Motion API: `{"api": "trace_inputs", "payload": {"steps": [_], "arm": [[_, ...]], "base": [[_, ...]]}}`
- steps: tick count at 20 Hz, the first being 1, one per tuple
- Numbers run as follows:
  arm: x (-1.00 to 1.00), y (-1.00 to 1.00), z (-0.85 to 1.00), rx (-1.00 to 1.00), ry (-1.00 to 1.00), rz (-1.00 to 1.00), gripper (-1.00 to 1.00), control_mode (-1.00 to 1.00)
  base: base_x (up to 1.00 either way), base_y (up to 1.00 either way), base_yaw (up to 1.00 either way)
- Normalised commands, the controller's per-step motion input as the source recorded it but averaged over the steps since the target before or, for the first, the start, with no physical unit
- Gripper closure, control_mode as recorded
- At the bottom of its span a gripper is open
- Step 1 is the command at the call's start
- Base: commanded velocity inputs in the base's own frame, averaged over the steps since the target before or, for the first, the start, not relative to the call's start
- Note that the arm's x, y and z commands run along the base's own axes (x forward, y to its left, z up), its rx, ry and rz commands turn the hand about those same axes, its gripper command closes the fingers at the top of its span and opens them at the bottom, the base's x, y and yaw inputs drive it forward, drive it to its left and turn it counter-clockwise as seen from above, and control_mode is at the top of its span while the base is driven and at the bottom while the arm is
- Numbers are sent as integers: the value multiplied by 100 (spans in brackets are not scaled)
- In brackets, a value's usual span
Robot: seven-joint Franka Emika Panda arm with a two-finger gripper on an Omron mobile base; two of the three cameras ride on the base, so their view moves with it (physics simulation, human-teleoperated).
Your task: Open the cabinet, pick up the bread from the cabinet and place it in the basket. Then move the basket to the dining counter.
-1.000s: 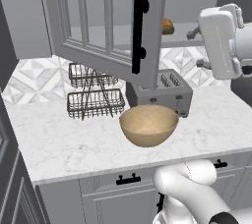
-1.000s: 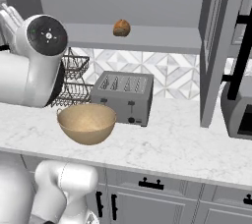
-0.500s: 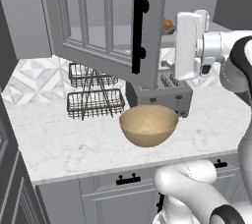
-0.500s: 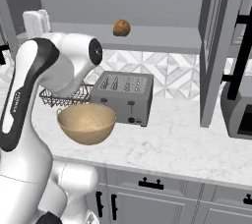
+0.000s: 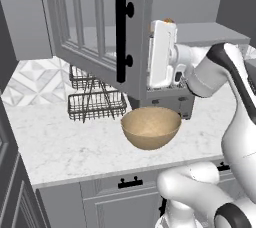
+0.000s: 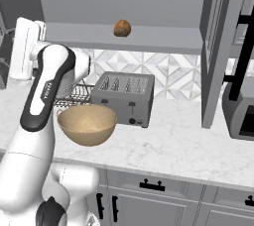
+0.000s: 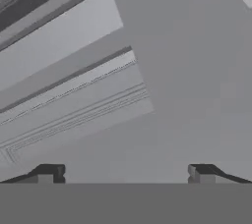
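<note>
A: Where is the small golden-brown rounded bread [image 6: 122, 28]?

B: On the grey shelf inside the grey wall cabinet with recessed-panel doors [image 6: 149, 39], upper middle of the right base view. In the left base view just a sliver of it peeks over the top of the white hand, upper centre right.

A: And the cabinet doors?

B: Swung open. In the left base view one open door with its long black vertical bar handle [image 5: 120, 34] fills the upper centre; in the right base view the other door stands edge-on at the right.

A: The gripper?

B: In the hand view the gripper [image 7: 125, 174] has its two dark tips far apart at the bottom corners, spread wide with nothing between them, facing grey recessed panelling. The white hand sits at upper centre right of the left base view, just beside the door's edge.

A: The basket?

B: The wide round tan bowl-shaped basket [image 5: 150, 127] rests on the white marble worktop [image 5: 65, 142], centre of the left base view, just in front of the grey four-slot toaster [image 6: 126, 97]. To the left of it stands a black wire two-tier rack [image 5: 95, 98].

A: Anything else?

B: A dark grey appliance [image 6: 240, 111] sits at the right edge of the right base view.
</note>
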Motion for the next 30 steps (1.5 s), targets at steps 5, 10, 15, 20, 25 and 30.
{"api": "trace_inputs", "payload": {"steps": [5, 10, 15, 20, 25, 30], "arm": [[-7, 100, -4, -7, 13, 49, -100, -100], [0, 100, 0, -15, 4, 26, -100, -100], [0, 76, 0, -17, 0, 1, -100, -100], [18, 32, 0, -13, 0, 0, -100, -100], [39, -19, -8, -18, 0, -4, -100, -100], [47, -85, -45, -10, 0, -5, -100, -100]], "base": [[0, 0, 0], [0, 0, 0], [0, 0, 0], [0, 0, 0], [0, 0, 0], [0, 0, 0]]}}
